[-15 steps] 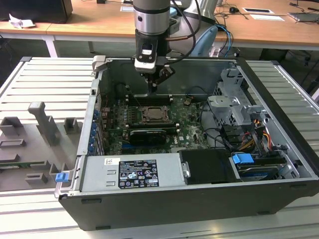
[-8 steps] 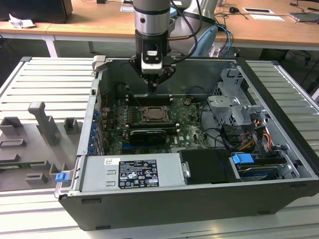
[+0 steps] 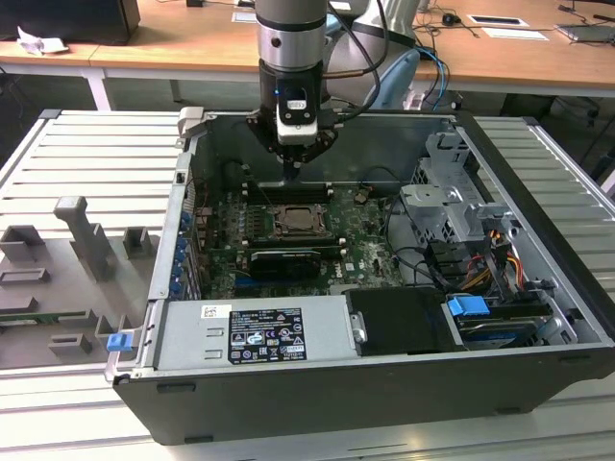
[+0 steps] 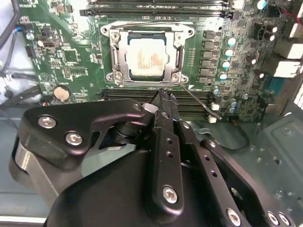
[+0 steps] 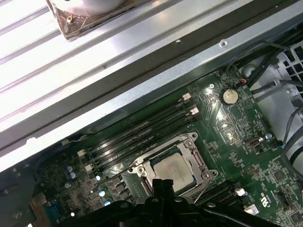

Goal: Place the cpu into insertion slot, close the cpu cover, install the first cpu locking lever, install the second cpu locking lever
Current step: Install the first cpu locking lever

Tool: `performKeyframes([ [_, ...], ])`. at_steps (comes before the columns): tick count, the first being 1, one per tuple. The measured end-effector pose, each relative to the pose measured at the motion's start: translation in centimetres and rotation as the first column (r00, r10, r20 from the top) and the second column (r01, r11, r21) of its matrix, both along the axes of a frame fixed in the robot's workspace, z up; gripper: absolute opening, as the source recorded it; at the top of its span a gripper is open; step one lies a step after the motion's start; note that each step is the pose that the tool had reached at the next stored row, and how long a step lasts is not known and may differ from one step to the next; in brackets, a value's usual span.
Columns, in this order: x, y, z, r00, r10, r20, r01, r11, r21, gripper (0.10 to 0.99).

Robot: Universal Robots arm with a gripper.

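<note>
- Gripper: my gripper (image 3: 291, 175) hangs tip-down inside the open computer case (image 3: 384, 396), above the green motherboard (image 3: 370, 252).
- Fingers: pressed together into one narrow point in both wrist views, with nothing between them.
- Tip position: in the second wrist view it sits just beside a corner of the socket, on the side that borders a bank of memory slots (image 4: 124, 92). I cannot tell whether it touches anything.
- Cpu: the cpu (image 4: 149, 56) sits in the socket, its pale top showing through the frame's window.
- Cpu cover: the cpu cover (image 4: 180, 53) lies flat over the chip, with its frame all around it.
- Near lever: a thin wire lever (image 4: 199, 101) runs from the socket corner by my tip out across the memory slots, clear of the frame.
- Far lever: a second wire (image 4: 151, 23) lies along the opposite edge of the socket. I cannot tell whether it is latched.
- Board: a coin cell (image 5: 229, 96) sits well away from the socket.
- Case: a grey power supply (image 3: 259, 331) fills the near side in the exterior view.
- Support: the case rests on a ribbed metal table (image 3: 86, 163).
</note>
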State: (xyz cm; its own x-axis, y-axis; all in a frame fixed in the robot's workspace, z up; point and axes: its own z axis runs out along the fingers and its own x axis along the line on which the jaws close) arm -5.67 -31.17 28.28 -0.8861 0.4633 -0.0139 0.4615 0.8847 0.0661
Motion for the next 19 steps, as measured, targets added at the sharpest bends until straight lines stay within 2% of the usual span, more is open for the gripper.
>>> performKeyframes([
  [4, -0.08, 0.0, -0.05, 0.9984, 0.056, 0.0, -0.056, 0.9984, 0.0, 0.106],
  [5, -0.1, 0.0, -0.07, 0.9964, 0.084, 0.0001, -0.084, 0.9964, 0.0, 0.106],
  [7, -0.1, 0.0, -0.12, 0.9889, 0.149, 0.0001, -0.149, 0.9889, 0.0, 0.106],
  [10, -0.15, 0.0, -0.15, 0.9804, 0.197, 0.0001, -0.197, 0.9804, 0.0, 0.106],
  [12, -0.17, 0.0, -0.17, 0.9726, 0.233, 0.0, -0.233, 0.9726, 0.0, 0.106],
  [15, -0.17, 0.0, -0.23, 0.9485, 0.317, 0.0002, -0.317, 0.9485, 0.0, 0.106],
  [18, -0.17, 0.0, -0.32, 0.9288, 0.371, -0.0001, -0.371, 0.9288, 0.0, 0.106],
  [19, -0.17, 0.0, -0.36, 0.919, 0.394, 0.0, -0.394, 0.919, 0.0, 0.106],
])
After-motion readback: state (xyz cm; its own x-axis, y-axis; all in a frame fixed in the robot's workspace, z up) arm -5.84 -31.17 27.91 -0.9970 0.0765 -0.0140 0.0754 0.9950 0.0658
